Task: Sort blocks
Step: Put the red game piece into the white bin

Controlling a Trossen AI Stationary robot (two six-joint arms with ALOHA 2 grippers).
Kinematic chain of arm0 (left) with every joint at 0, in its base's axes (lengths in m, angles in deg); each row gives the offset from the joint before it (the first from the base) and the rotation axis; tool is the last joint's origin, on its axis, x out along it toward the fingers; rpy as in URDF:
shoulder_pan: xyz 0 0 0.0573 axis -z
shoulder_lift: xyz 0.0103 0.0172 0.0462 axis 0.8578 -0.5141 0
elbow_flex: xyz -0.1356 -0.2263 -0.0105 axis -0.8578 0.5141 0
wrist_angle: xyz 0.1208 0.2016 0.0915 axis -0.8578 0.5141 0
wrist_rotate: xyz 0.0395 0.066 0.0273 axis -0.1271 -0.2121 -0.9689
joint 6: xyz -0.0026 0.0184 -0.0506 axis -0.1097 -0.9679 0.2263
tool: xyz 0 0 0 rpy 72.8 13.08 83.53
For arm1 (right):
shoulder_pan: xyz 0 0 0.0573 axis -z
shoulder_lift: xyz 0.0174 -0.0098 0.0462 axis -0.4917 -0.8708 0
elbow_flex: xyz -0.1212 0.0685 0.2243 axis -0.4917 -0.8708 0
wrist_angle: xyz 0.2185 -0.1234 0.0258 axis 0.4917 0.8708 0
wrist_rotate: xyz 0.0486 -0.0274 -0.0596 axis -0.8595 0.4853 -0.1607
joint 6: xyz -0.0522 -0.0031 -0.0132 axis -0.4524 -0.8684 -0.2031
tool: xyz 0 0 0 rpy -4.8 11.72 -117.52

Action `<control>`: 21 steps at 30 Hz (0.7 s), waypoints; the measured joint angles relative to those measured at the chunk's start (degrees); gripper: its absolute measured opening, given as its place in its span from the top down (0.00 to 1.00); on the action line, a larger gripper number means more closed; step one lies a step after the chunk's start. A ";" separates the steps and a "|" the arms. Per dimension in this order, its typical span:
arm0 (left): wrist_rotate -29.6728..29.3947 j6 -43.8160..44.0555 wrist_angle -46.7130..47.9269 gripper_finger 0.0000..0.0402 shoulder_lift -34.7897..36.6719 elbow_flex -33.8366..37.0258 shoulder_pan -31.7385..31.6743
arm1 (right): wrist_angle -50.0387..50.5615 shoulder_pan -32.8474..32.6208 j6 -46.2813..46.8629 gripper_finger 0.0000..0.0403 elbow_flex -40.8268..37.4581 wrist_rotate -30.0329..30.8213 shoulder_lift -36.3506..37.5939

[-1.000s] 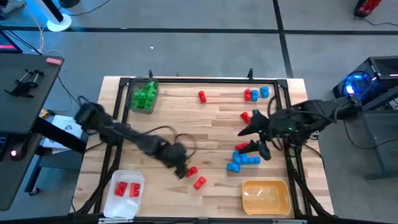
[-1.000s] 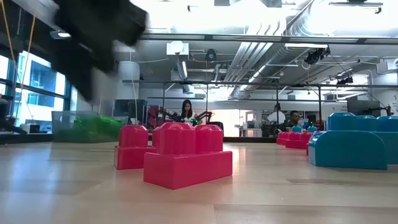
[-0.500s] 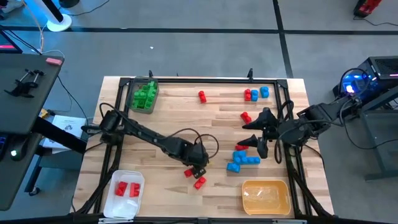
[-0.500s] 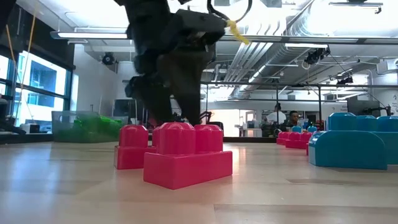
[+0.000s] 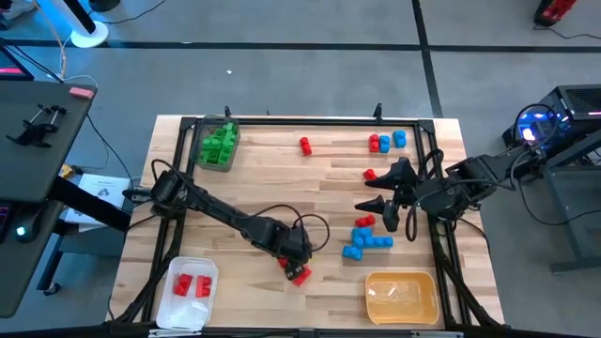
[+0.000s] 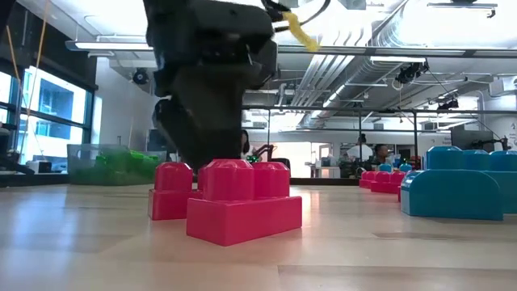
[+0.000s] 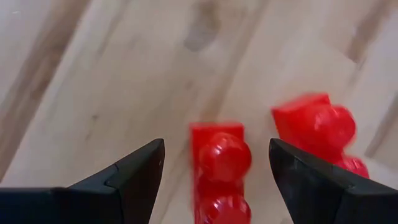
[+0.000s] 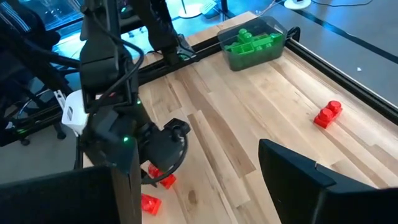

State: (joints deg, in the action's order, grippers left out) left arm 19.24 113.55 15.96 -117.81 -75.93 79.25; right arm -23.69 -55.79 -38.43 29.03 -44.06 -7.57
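Observation:
Two red blocks lie on the table near its front middle: one between my left gripper's fingers and one just beside it. In the high view only one of them shows clearly. My left gripper is open, low over them, with a finger on either side of the first block and not touching it. The low view shows it as a dark mass right above the two red blocks. My right gripper is open and empty above the table's right half, behind the blue blocks.
A grey tray of green blocks stands far left, a white tray with red blocks near left, and a yellow tray near right. Loose red blocks and a red-and-blue group lie toward the far right.
My left gripper has swung toward the table's right edge to the two red blocks near the front. It has then come down over them, still open. The blocks have not moved.

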 joint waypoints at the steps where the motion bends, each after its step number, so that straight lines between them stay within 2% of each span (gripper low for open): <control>1: 0.04 -1.01 0.01 0.31 0.00 0.00 0.23 | 0.02 0.10 0.01 0.47 0.00 0.00 0.00; 21: -0.68 -0.28 1.50 0.31 -0.08 0.04 0.64 | 0.80 0.10 1.29 0.47 0.00 0.00 0.00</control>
State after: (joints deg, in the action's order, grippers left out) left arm 18.56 113.27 17.46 -117.89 -75.88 79.89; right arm -22.89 -55.69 -37.14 29.03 -44.06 -7.57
